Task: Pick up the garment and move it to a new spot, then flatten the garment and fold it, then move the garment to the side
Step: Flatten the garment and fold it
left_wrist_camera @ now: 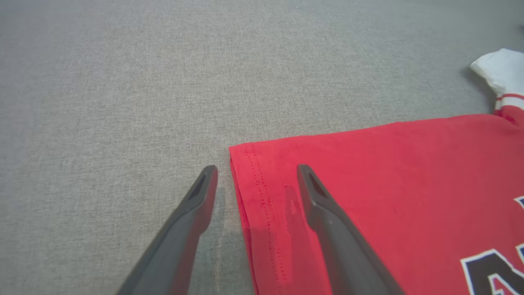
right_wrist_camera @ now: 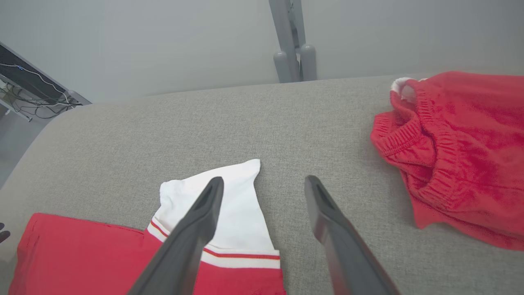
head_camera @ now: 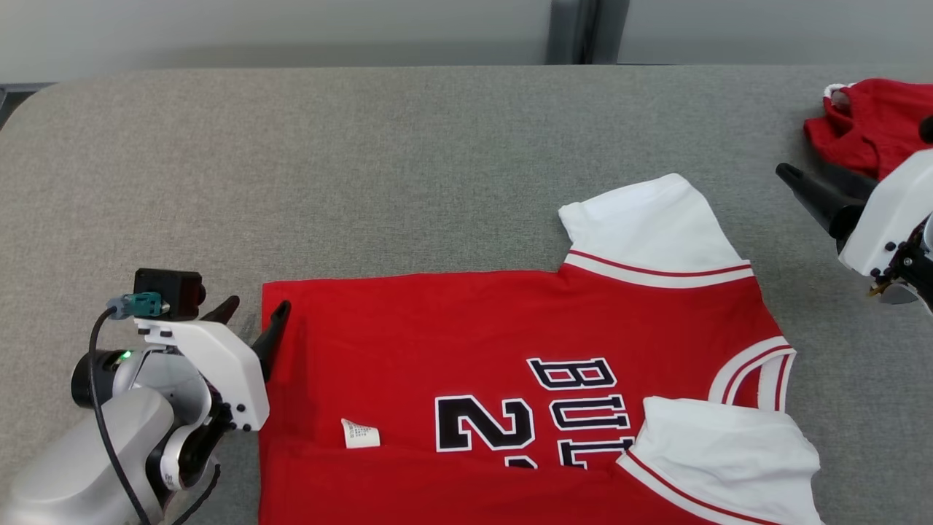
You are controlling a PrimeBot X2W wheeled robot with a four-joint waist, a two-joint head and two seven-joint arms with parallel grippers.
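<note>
Grey fabric tabletop [head_camera: 364, 146] carries a red jersey [head_camera: 474, 328] spread flat at its near edge. Left hand [left_wrist_camera: 257, 168], fingers wide apart, straddles the jersey's hem corner. Right hand [right_wrist_camera: 264, 179], also wide, hovers between the white sleeve [right_wrist_camera: 233, 213] and crumpled red shorts [right_wrist_camera: 458, 155].

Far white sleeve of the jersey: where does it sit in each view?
Head: white sleeve upper right of centre.
Left wrist: far right edge, upper part.
Right wrist: lower centre, slightly left.
Shared landmark: the striped band at its base.
</note>
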